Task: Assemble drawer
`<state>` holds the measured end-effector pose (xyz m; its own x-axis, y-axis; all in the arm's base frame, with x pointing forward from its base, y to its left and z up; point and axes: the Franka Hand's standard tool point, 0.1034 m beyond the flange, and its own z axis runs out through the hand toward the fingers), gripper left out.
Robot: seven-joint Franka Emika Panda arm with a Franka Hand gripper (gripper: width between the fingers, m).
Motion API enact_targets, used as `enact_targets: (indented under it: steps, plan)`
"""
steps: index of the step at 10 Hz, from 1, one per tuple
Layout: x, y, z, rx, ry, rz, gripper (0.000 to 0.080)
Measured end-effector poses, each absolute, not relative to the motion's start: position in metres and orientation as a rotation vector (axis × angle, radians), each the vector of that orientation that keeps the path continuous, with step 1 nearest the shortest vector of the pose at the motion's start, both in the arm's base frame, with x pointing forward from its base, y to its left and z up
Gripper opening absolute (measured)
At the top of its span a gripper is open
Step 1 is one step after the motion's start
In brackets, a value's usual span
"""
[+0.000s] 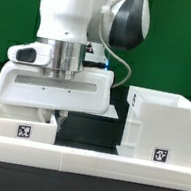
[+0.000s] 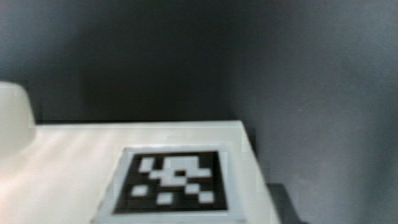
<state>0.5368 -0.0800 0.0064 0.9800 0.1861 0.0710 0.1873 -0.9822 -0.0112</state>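
Nearest the exterior view runs the low white rail [image 1: 81, 166], crossing the picture from 9 to 3 o'clock. Just behind it, at about 8 o'clock in the picture, sits a tray [image 1: 3, 120] with a square tag [image 1: 21, 129] on its front. At 4 o'clock stands the housing [image 1: 144, 123], upright with its top open, and a second tag [image 1: 159, 154] low on its front. A strip of dark table [image 1: 89, 133] keeps tray and housing apart.

Farther back, the claw [image 1: 52, 111] hangs straight down over the tray's right side, so the tray lies at roughly 6 to 7 o'clock from it and very close. I cannot tell whether they touch. The housing is at 3 to 4 o'clock from the claw, well clear of it. The fingers are mostly hidden by the claw's wide white body and the tray, but they are nearly closed; I cannot tell whether they hold anything. The arm [image 1: 72, 13] rises to 12 o'clock before a green backdrop [image 1: 183, 48].

The wrist view shows a flat white tagged surface close below the camera, dark beyond; no fingers show. A blurred pale shape [image 2: 11, 115] at the edge cannot be identified.
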Motion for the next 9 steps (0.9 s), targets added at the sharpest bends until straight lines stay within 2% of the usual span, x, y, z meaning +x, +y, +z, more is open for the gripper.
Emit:
enact_targets:
  steps: [4, 7, 9]
  plan:
    - [0.539, -0.072, 0.04, -3.041, -0.565, -0.027, 0.0041]
    - [0.539, -0.077, 0.042, -3.041, -0.565, -0.03, 0.0041]
    - [0.541, -0.077, 0.043, -2.984, -0.905, -0.034, 0.0041]
